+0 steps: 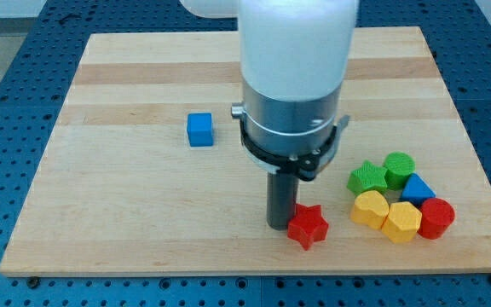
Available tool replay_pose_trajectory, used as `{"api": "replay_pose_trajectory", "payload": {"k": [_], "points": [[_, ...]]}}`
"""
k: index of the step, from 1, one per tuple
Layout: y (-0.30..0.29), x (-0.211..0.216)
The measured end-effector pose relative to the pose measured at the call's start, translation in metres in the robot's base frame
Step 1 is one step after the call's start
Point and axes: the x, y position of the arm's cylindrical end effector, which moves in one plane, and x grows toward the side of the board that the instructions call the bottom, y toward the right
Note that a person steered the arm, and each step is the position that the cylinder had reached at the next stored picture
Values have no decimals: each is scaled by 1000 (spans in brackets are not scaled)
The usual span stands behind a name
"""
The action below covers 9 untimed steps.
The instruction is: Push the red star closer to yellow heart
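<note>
Red star (307,226) touches my tip (279,225), left of yellow heart (369,208).

Bright, even overhead light is cast across the pale wooden surface (143,196); only short, soft shadows are thrown. The white arm housing (295,43) is overexposed. Focus is held sharp throughout.

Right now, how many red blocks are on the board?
2. The red star sits near the view's bottom, touching my tip on its right side. The other red block ends the cluster at the view's right. The arm may hide more.
</note>
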Motion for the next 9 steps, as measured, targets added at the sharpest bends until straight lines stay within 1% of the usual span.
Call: {"api": "replay_pose_trajectory", "payload": {"k": [1, 2, 3, 4, 5, 6, 8, 9], "points": [[-6, 1], [-31, 5], [-33, 24], [-10, 34], [19, 34], [35, 34], [-27, 29], [-12, 20]]}}
